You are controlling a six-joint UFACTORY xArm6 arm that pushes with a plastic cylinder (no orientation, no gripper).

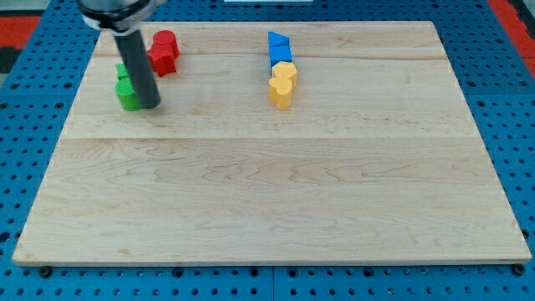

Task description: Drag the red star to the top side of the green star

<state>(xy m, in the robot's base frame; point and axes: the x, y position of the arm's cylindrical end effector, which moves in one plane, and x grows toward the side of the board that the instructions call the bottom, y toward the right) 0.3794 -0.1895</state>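
Note:
The red star lies near the view's top left of the wooden board. The green star lies just below and left of it, partly hidden by my rod. My tip rests on the board right beside a green cylinder's right side, below the red star. The two stars sit close together, with the rod between them in the view.
A blue block sits at the view's top middle, with a yellow block touching it just below. The wooden board is ringed by a blue perforated table.

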